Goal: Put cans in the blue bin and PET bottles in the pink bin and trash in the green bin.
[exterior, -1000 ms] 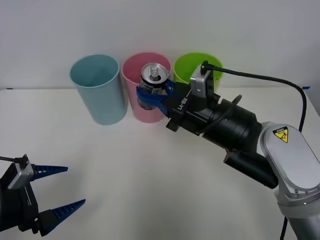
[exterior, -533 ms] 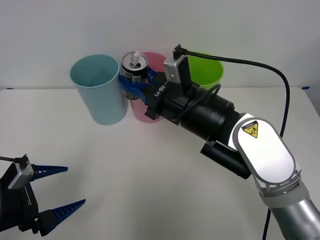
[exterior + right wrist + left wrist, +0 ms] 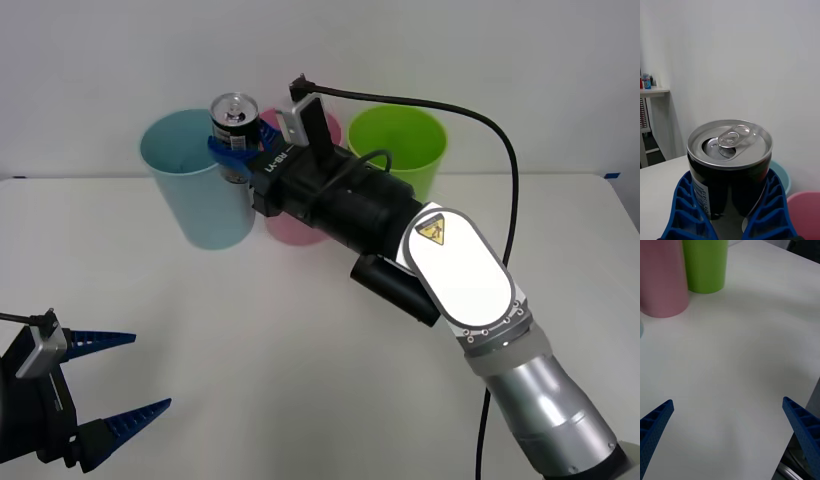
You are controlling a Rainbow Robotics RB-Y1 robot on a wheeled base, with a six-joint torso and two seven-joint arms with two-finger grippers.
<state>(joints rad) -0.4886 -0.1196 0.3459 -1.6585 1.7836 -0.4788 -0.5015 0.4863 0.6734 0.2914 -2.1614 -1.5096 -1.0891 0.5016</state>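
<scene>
In the front view, the right hand [image 3: 236,150] is clamped on the can [image 3: 231,122], which is upright and raised at the rim of the blue bin [image 3: 195,180] on the side next to the pink bin [image 3: 292,226]; the green bin [image 3: 397,143] stands at the far end of the row. To release well, carry the can fully over the blue opening first, so it cannot strike the rim. The right arm reaches across in front of the pink bin. The left hand [image 3: 108,383] rests low over the worktop [image 3: 250,330], fingers apart. In the right wrist view, blue fingers [image 3: 688,210] flank the can [image 3: 729,165] above the blue bin [image 3: 782,180]. In the left wrist view, the fingers [image 3: 655,427] stand wide apart, idle.
</scene>
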